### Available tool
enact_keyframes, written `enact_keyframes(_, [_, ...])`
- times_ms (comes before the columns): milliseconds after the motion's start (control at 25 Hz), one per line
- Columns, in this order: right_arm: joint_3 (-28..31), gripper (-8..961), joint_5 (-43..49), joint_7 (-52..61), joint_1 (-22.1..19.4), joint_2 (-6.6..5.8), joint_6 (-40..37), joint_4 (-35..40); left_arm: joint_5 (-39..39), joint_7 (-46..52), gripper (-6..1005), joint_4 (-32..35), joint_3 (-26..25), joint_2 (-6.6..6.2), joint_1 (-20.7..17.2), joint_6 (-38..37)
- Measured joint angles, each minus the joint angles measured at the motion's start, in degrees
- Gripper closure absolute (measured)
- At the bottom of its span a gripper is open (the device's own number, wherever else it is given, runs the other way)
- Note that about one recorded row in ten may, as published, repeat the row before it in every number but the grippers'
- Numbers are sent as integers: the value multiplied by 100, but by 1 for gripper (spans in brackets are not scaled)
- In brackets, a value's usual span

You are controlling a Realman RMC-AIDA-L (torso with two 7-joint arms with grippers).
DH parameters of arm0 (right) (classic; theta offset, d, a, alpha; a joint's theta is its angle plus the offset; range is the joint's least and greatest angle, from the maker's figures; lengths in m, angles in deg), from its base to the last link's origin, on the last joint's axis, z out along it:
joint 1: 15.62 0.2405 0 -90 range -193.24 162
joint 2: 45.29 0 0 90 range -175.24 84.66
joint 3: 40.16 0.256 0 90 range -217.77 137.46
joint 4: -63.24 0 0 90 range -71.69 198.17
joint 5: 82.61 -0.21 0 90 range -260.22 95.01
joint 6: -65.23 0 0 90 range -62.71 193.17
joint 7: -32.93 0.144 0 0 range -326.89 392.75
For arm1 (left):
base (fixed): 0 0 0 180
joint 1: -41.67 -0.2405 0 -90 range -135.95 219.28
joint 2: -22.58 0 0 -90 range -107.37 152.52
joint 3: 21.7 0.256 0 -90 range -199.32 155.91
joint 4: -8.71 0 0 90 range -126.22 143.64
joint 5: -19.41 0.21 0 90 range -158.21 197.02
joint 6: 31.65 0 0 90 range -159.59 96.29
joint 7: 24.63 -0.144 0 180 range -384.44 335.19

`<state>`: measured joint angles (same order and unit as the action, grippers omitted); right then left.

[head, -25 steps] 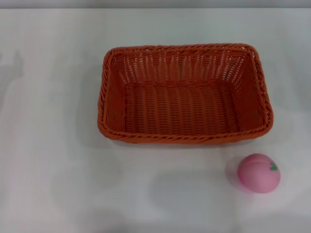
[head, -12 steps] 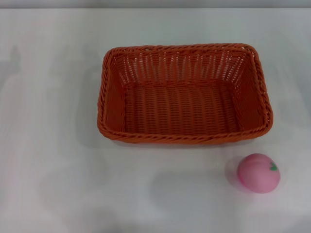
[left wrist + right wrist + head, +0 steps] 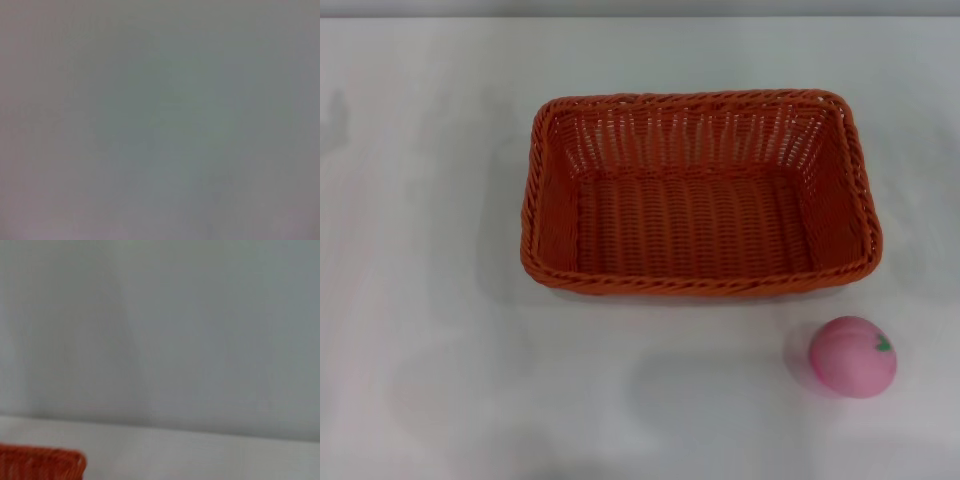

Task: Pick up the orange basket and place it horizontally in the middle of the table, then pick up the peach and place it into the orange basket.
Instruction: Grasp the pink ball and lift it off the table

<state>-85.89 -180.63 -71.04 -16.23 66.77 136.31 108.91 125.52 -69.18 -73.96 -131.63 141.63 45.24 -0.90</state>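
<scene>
The large rectangular orange woven basket (image 3: 698, 193) with its braided rim sat upright on the plain white tabletop (image 3: 430, 330), roughly central and somewhat toward the far side, its long axis running across the robot from left to right, which looked already close to the horizontal placement asked for. The small round pink toy peach (image 3: 853, 356) with its tiny green leaf mark lay on the bare table just off the basket's near right corner, close to it but not touching. Neither gripper appeared in any view, so how far either stood open, or whether either held anything, could not be told. The right wrist view caught only a corner of the basket's rim (image 3: 42, 463). Since the peach lay on the robot's right, the right arm seemed the likelier one to reach it.
</scene>
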Motion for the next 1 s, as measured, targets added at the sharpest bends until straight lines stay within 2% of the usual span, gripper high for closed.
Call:
enact_keyframes(160, [301, 98, 447, 93, -52, -32, 308, -104, -3, -2, 570, 5, -65, 0, 20, 14])
enact_keyframes(240, [818, 98, 884, 197, -67, -20, 608, -237, -5, -2, 570, 29, -74, 1, 51, 17])
enact_keyframes(280, [818, 97, 884, 197, -67, -20, 608, -237, -5, -3, 570, 53, -75, 2, 71, 17])
enact_keyframes(360, [1201, 97, 1097, 205, -79, -6, 887, -338, -10, -4, 570, 118, -79, 3, 117, 18])
enact_keyframes(400, [1582, 97, 1346, 214, -79, -7, 1306, -438, -12, -5, 570, 151, -85, 3, 134, 19])
enact_keyframes(440, [1716, 96, 1448, 218, -80, -11, 1494, -473, -13, -5, 570, 168, -87, 4, 144, 19])
enact_keyframes(640, [2017, 93, 1781, 247, -81, -37, 2138, -547, -16, -7, 570, 233, -100, -1, 194, -6])
enact_keyframes(1000, [2034, 90, 2239, 440, -65, 31, 2245, -643, -244, -214, 570, 464, -224, -6, 325, 14])
